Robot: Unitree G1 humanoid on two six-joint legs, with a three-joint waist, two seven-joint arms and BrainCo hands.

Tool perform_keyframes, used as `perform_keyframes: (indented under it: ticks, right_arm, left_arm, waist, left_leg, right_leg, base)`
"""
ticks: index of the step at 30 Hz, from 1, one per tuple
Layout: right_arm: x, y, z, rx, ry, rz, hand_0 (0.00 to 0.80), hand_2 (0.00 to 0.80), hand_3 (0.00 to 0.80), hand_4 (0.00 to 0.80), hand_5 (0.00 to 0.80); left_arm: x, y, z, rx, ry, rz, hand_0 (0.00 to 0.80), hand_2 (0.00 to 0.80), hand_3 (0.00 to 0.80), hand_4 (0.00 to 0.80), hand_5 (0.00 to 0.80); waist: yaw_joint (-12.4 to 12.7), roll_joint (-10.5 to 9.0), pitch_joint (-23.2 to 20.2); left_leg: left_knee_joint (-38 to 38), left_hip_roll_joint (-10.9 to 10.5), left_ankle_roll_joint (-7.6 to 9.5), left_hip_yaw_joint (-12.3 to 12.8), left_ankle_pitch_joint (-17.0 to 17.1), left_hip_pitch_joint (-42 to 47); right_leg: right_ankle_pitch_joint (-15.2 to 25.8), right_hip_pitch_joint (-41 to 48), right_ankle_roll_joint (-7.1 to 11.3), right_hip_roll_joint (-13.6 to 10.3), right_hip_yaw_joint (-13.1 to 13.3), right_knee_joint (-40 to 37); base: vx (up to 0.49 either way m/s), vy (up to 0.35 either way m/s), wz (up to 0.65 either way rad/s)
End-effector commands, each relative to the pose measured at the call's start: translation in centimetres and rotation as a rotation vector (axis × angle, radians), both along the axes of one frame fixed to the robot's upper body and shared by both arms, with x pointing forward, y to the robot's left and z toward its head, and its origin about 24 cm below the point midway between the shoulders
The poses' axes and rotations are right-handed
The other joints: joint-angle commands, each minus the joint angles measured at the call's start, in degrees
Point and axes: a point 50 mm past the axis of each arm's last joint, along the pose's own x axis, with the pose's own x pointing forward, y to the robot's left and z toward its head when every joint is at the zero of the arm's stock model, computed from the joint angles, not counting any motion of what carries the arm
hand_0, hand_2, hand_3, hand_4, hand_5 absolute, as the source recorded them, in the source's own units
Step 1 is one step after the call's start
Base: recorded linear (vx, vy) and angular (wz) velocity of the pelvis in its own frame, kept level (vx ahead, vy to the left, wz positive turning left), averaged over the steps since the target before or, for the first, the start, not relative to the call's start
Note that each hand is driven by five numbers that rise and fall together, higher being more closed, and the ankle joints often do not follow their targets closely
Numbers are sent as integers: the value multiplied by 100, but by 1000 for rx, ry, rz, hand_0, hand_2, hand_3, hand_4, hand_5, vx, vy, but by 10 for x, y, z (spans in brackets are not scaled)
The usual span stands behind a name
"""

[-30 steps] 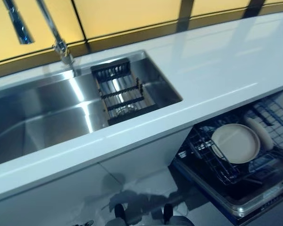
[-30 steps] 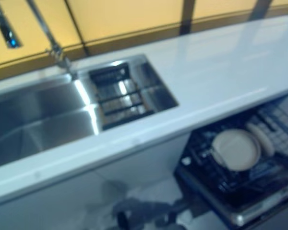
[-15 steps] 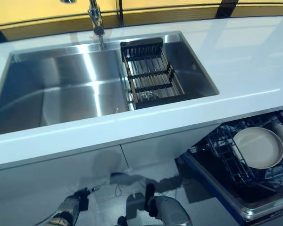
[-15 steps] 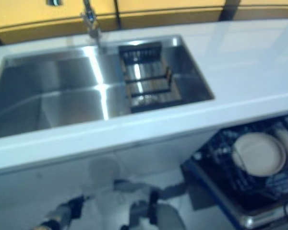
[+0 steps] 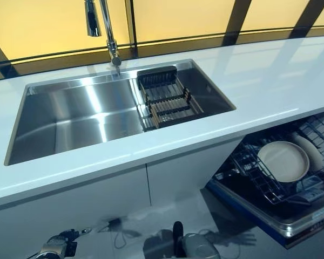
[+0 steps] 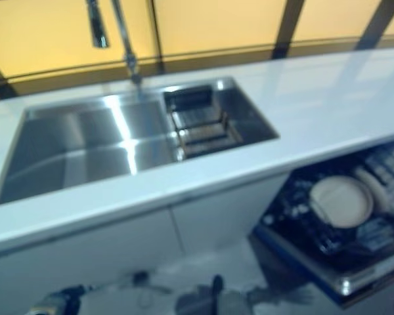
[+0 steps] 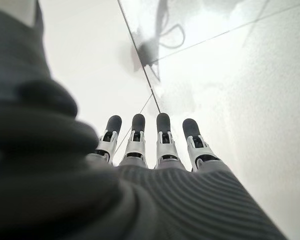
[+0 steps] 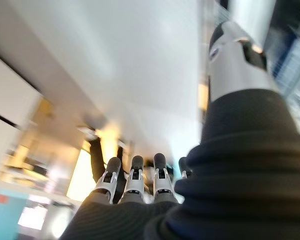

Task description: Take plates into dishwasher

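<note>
Left eye view: plates (image 5: 283,161) already stand in the dishwasher rack (image 5: 259,181); the sink (image 5: 70,116) holds none. Left wrist view: left hand (image 7: 160,145) hangs relaxed, empty. Right wrist view: right hand (image 8: 135,182) likewise, fingers straight. Best to look around for any remaining plates first.

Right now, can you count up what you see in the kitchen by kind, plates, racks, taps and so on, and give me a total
Plates: 2, a round one and another standing behind it in the dishwasher rack
Dishwasher racks: 1
Sink drain racks: 1
Sinks: 1
Taps: 1
Total: 6
</note>
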Motion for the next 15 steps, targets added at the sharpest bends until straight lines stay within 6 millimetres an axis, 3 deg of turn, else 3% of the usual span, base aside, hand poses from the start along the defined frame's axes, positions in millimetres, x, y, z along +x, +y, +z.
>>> perform_keyframes:
  ticks: [1,2,3,5,6,7,9,11,13,15]
  right_arm:
    - [7,-2,4,-63,-7,12,0,0,0,0,0]
    - [7,-2,3,-60,-5,11,0,0,0,0,0]
    - [15,4,-3,-54,-11,29,0,0,0,0,0]
    - [30,9,-5,-39,-28,59,0,0,0,0,0]
    - [35,11,-5,-34,-37,74,0,0,0,0,0]
    - [38,13,-8,-31,-45,92,0,0,0,0,0]
    - [42,23,-18,18,-53,106,0,0,0,0,0]
    - [42,34,-30,70,-78,96,0,0,0,0,0]
    - [44,43,-40,119,-127,70,0,0,0,0,0]
    - [43,49,-48,164,-155,24,0,0,0,0,0]
  left_arm:
    - [-26,15,1,35,48,41,0,0,0,0,0]
    - [-25,16,2,40,43,37,0,0,0,0,0]
    - [-15,19,6,54,18,33,0,0,0,0,0]
    - [1,21,12,65,-20,18,0,0,0,0,0]
    - [8,20,14,67,-41,6,0,0,0,0,0]
    - [17,18,17,68,-64,-5,0,0,0,0,0]
    - [36,12,21,49,-113,-12,0,0,0,0,0]
    - [54,3,24,30,-140,-61,0,0,0,0,0]
    - [67,-5,25,27,-164,-86,0,0,0,0,0]
    - [65,-9,22,33,-145,-81,0,0,0,0,0]
  waist:
    - [427,-328,-267]
    - [443,-346,-276]
    - [534,-432,-259]
    - [608,-482,-159]
    - [663,-459,-131]
    - [683,-518,-111]
    - [600,-551,-99]
    - [575,-571,-61]
    - [583,-560,-20]
    - [594,-545,-33]
  left_leg:
    - [716,-132,211,-778,120,-767]
    - [777,-122,212,-787,93,-802]
    - [1014,-7,176,-767,-23,-920]
    - [1243,241,125,-728,-96,-1000]
    - [1368,365,71,-804,-239,-1015]
    - [1440,413,79,-749,-87,-1134]
    - [1243,441,42,-795,74,-1028]
    - [976,465,3,-858,279,-911]
    - [673,516,-83,-854,483,-809]
    - [406,537,-153,-801,640,-721]
  right_leg:
    - [600,1252,370,-797,392,-1592]
    - [605,1270,384,-822,410,-1632]
    - [919,1156,491,-1202,359,-1727]
    - [911,920,575,-1281,238,-1628]
    - [574,987,643,-1159,157,-1574]
    - [544,996,586,-1104,81,-1640]
    - [724,852,668,-925,307,-1456]
    - [794,821,696,-804,359,-1484]
    - [727,916,698,-688,224,-1665]
    - [579,1034,700,-568,47,-1810]
  base:
    - [-223,-269,-79]
    - [-294,-358,-84]
    - [-277,-328,-88]
    - [-301,-376,-92]
    - [-280,-360,-70]
    - [-200,-317,-52]
    - [-195,-317,-43]
    - [-132,-309,-38]
    - [-121,-298,-2]
    - [-117,-276,4]
